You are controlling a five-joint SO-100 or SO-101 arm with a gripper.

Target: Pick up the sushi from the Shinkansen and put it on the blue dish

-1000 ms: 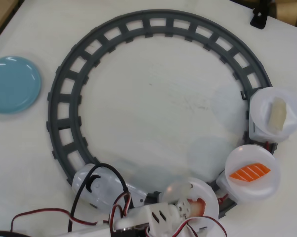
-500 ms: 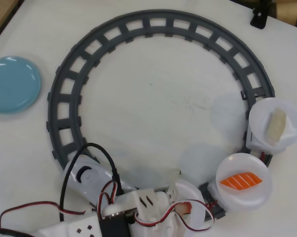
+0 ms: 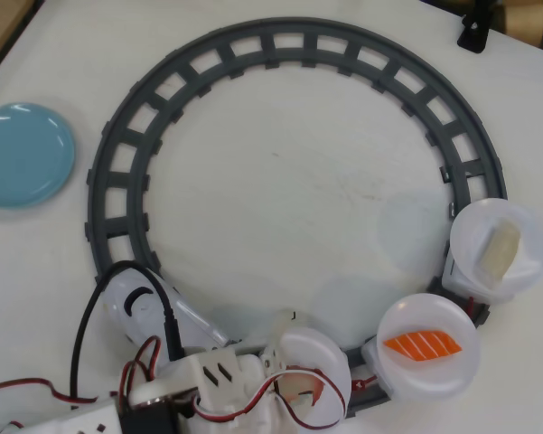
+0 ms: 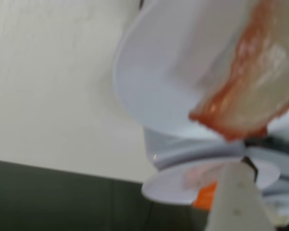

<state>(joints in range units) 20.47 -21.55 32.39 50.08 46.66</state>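
The white Shinkansen [image 3: 143,307] sits on the lower left of the grey track, its nose partly under a black cable. Its first wagon's white plate [image 3: 321,357] carries the sushi [image 3: 300,389]; only a red-edged sliver shows beneath the wires. My gripper [image 3: 294,384] hangs over that plate at the bottom edge, its fingertips lost against the white plastic. In the wrist view the sushi [image 4: 250,91] fills the upper right, blurred, over the plate [image 4: 154,86], with one white finger [image 4: 235,202] below it. The blue dish [image 3: 25,154] lies far left, bare.
Two more wagon plates follow on the right: one with an orange striped piece [image 3: 425,344], one with a pale cream piece [image 3: 495,249]. The grey ring track [image 3: 289,34] circles the table's middle. A black stand [image 3: 474,27] is at the top right.
The train and its wagons have rolled along the bottom of the track toward the left. My arm has shifted left with the first plate, staying over the sushi.
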